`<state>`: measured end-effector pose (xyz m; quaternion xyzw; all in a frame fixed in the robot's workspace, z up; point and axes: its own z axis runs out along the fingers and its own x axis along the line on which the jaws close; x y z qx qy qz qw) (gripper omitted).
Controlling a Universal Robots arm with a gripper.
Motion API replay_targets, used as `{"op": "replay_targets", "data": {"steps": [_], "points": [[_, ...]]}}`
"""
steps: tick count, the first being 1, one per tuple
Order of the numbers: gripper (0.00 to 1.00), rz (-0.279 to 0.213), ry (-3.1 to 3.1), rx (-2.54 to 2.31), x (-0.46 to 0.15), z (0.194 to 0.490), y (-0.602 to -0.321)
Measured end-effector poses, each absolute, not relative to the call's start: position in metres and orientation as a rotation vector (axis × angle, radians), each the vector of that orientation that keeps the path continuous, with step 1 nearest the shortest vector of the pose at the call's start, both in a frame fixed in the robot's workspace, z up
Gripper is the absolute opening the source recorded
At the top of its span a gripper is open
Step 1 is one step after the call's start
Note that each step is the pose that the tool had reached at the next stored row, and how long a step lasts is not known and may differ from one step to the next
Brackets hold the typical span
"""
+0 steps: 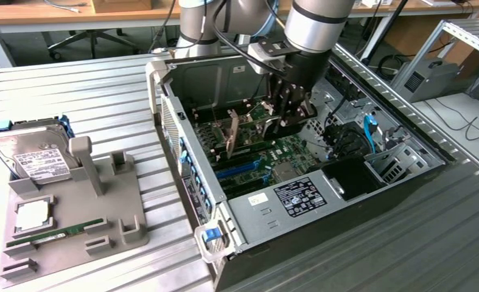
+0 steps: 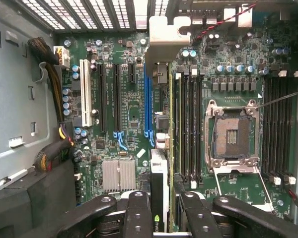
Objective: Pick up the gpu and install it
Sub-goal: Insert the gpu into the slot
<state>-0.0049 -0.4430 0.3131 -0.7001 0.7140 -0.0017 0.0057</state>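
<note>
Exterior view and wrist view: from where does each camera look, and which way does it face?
Exterior view: above the table, looking down into the open computer case; the arm and gripper show.
Wrist view: on the wrist, facing the motherboard; the fingers clamp the gpu.
Shared: gripper, motherboard.
</note>
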Motion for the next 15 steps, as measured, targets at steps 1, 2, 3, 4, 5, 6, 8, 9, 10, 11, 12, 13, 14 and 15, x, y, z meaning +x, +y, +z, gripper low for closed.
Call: {"op": "replay_targets", "data": {"steps": [1,2,3,4,5,6,8,9,10,11,12,13,14,15], "points": [[0.27,-0.005,2.236,-2.19,-0.007,0.313,-0.443],[0.27,-0.005,2.237,-2.189,-0.009,0.313,-0.443],[0.27,-0.005,2.238,-2.188,-0.011,0.313,-0.443],[0.27,-0.005,2.239,-2.188,-0.012,0.313,-0.443],[0.27,-0.005,2.239,-2.187,-0.014,0.313,-0.443],[0.27,-0.005,2.24,-2.186,-0.015,0.313,-0.443],[0.27,-0.005,2.241,-2.185,-0.018,0.313,-0.443],[0.27,-0.005,2.242,-2.184,-0.019,0.313,-0.443],[0.27,-0.005,2.243,-2.184,-0.02,0.313,-0.443],[0.27,-0.005,2.243,-2.183,-0.021,0.313,-0.443],[0.27,-0.005,2.244,-2.183,-0.023,0.313,-0.443],[0.27,-0.005,2.244,-2.182,-0.024,0.313,-0.443],[0.27,-0.005,2.244,-2.182,-0.025,0.313,-0.443],[0.27,-0.005,2.245,-2.182,-0.026,0.313,-0.443]]}}
